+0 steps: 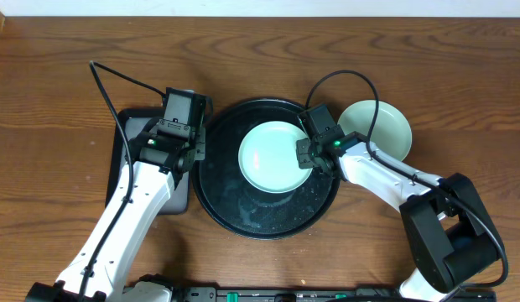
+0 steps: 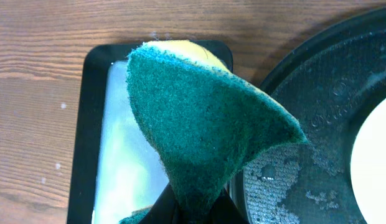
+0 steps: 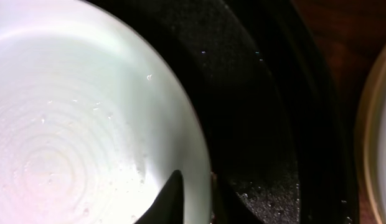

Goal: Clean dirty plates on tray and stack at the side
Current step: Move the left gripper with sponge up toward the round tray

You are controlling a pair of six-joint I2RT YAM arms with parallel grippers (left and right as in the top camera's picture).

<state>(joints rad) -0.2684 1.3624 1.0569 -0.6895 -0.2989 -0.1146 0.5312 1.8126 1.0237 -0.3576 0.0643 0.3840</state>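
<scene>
A pale mint-aqua plate (image 1: pixel 273 157) lies in the round black tray (image 1: pixel 218 201), whose floor is wet and speckled. At the plate's right edge my right gripper (image 1: pixel 306 155) straddles the rim. In the right wrist view one finger (image 3: pixel 171 196) lies on the plate (image 3: pixel 87 124) and the other sits outside the rim, so the gripper (image 3: pixel 198 183) is shut on it. A pale green dish (image 1: pixel 377 127) rests on the table right of the tray. My left gripper (image 1: pixel 183 117) hovers over the small tray, and in the left wrist view it (image 2: pixel 196 208) is shut on a green and yellow sponge (image 2: pixel 205 118).
A small rectangular black tray (image 1: pixel 126 126) with a grey inside lies just left of the round tray, its rim (image 2: pixel 87 124) under the sponge. Black cables loop above both wrists. Brown wooden table lies all around.
</scene>
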